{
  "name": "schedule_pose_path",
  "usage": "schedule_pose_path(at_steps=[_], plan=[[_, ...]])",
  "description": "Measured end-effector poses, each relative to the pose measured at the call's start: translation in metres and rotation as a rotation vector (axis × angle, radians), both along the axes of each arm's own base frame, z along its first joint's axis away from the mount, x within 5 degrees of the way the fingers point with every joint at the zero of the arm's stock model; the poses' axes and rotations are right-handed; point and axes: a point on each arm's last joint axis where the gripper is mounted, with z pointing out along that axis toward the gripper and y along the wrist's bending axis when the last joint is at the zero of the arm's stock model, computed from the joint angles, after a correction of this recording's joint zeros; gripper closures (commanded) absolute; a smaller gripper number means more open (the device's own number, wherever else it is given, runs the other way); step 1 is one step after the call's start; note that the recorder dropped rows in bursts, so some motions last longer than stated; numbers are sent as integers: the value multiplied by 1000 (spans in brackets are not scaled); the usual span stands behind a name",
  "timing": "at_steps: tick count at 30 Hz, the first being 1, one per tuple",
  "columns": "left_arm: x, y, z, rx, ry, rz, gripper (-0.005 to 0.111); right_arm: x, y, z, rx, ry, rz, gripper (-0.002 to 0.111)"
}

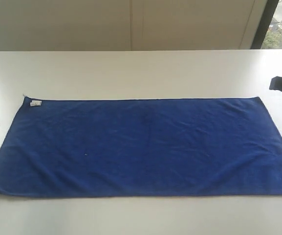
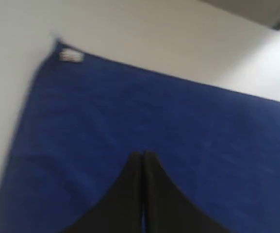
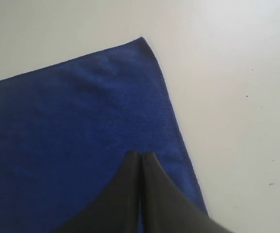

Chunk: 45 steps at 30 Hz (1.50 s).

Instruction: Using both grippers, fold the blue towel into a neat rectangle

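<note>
Looking across the exterior view, we see the blue towel [image 1: 141,147] spread flat and unfolded on the white table [image 1: 131,68], its long edges running across the picture and its white label [image 1: 35,103] at the far left corner. Only this view takes in the whole cloth, with its faint creases. It shows little of the arms: a black sliver just beside the towel's left short edge, and another black piece beside the towel's far right corner, both off the cloth.

We turn to the wrist views for the fingers. In the left wrist view the left gripper [image 2: 143,154] has its two black fingers pressed together with only a thin seam between them and nothing held; the tips sit over the blue cloth, with the label corner beyond them. That picture is blurred. In the right wrist view the right gripper [image 3: 140,154] is likewise closed up and empty, its tips over the towel close to the short edge, with the bare corner beyond. We cannot tell from either view whether the tips touch the cloth
</note>
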Motion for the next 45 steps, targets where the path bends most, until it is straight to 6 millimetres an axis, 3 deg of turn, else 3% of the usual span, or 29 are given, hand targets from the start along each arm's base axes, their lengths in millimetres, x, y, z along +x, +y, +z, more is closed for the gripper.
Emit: schedule_pose_path(at_steps=[3,5,11,13,16,18,20,23,25,29,36,41,45], plan=[[3,-15,22,-60,-56,-160,107,0,0,0,0,0,0,108],[5,-18,32,35,-130,-251,107,0,0,0,5,-1,-2,108],[14,1,32,701,-335,-318,107,0,0,0,5,-1,-2,108],[17,13,33,951,-349,-301,107,0,0,0,5,-1,-2,108],[19,30,34,1138,-288,-185,107,0,0,0,4,-3,-3,108],[18,48,37,1066,-170,59,107,0,0,0,6,-3,-3,108],[10,66,36,873,-2,365,107,0,0,0,8,-4,-4,108],[-6,74,21,632,248,604,107,0,0,0,12,-5,-7,108],[-11,63,8,474,363,555,107,0,1,0,18,-6,-10,108],[-13,31,-7,257,438,259,107,0,1,0,20,-6,-11,108],[-22,4,-9,184,480,-99,107,0,1,0,19,-6,-9,108],[-27,-3,11,184,444,-226,107,-1,1,-1,19,19,-3,108],[-35,2,31,253,391,-226,107,-2,1,-4,15,52,11,108]])
